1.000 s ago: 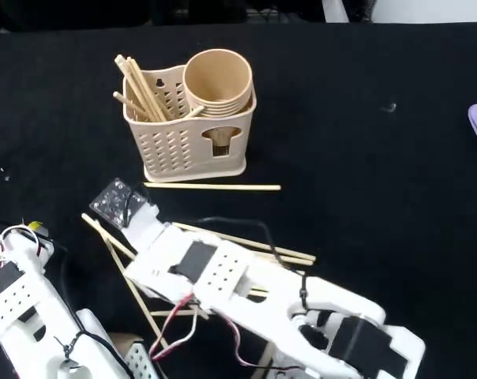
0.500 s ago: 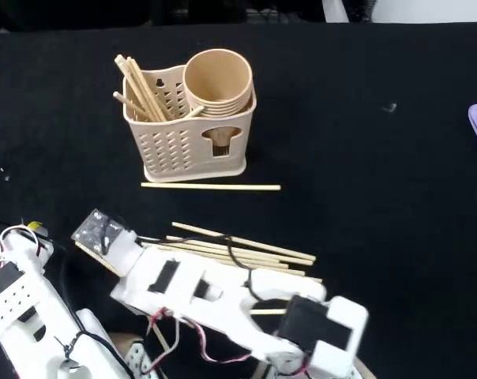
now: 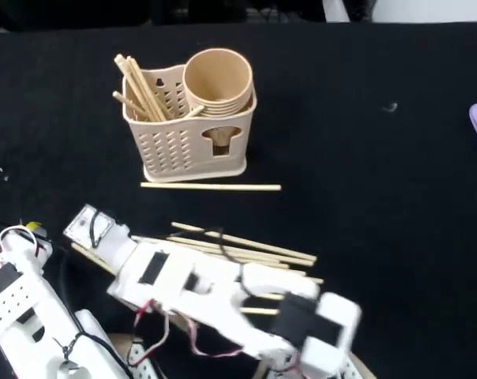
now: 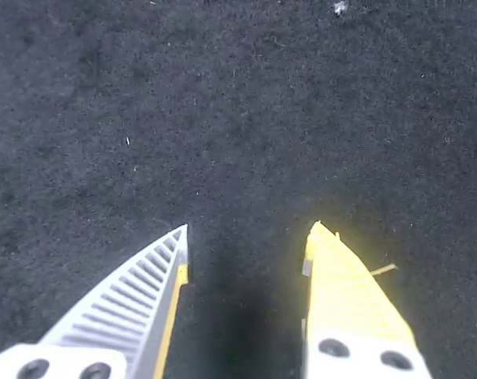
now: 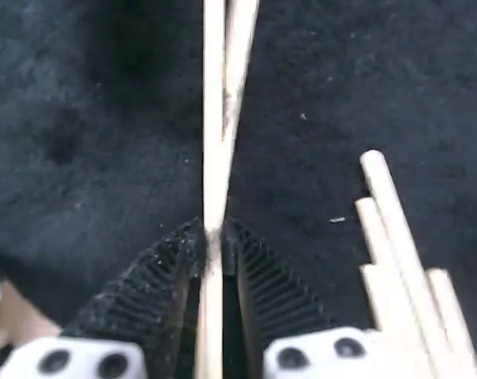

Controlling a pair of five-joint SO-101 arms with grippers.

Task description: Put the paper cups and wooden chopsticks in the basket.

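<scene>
1 basket (image 3: 183, 150), 1 cup stack (image 3: 217, 79), 2 arms (image 3: 207, 288); chopsticks (image 3: 140, 87): approx. 5 in basket, 6+ on table.

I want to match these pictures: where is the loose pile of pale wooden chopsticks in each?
High view: loose pile of pale wooden chopsticks on the black cloth, in front of the beige plastic basket, partly under the right arm.
Left wrist view: bare cloth beneath the open left gripper.
Right wrist view: pile's ends beside the right gripper, shut on a single chopstick.
Shared landmark: the black cloth.
</scene>
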